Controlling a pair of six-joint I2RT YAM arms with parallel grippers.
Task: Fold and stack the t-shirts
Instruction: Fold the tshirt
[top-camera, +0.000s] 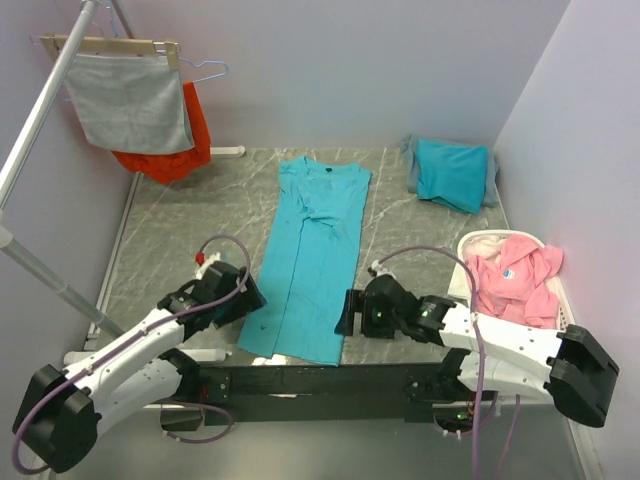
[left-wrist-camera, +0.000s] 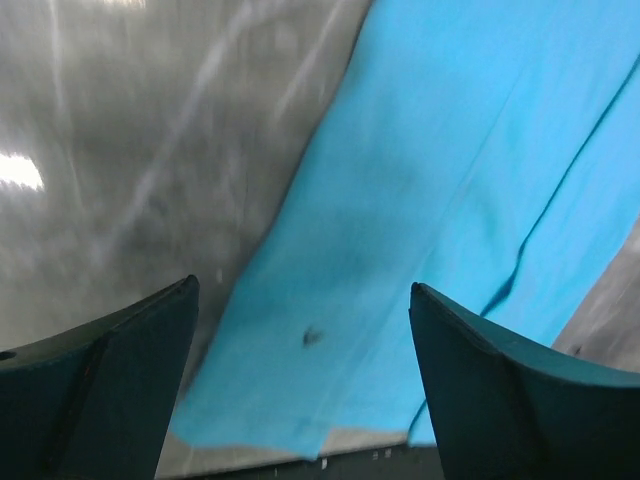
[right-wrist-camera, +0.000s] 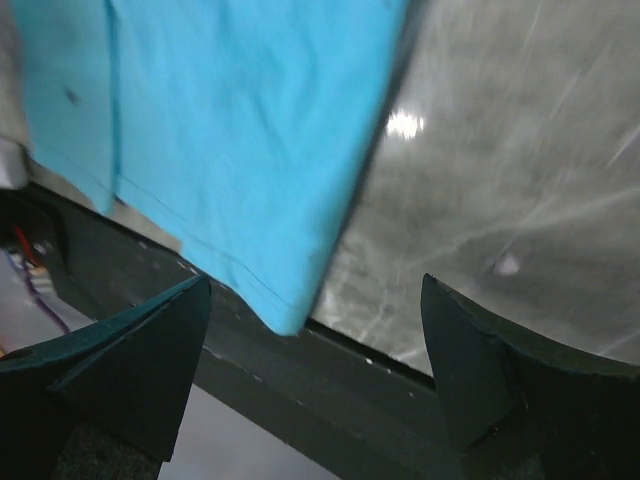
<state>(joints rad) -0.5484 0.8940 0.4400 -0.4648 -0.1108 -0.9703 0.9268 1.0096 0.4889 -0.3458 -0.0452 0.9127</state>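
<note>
T-shirt (top-camera: 310, 250) lay as long strip, frame centre, hem at table (top-camera: 180, 230) bottom edge | left end effector (top-camera: 248, 296), right end effector (top-camera: 348, 312) gaped wide, empty, flanking hem | risk: single-layer pinch would unfold it

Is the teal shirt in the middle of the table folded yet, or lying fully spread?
Partly folded: the t-shirt lies as a long narrow strip, sleeves tucked in, with no crosswise fold yet.
</note>
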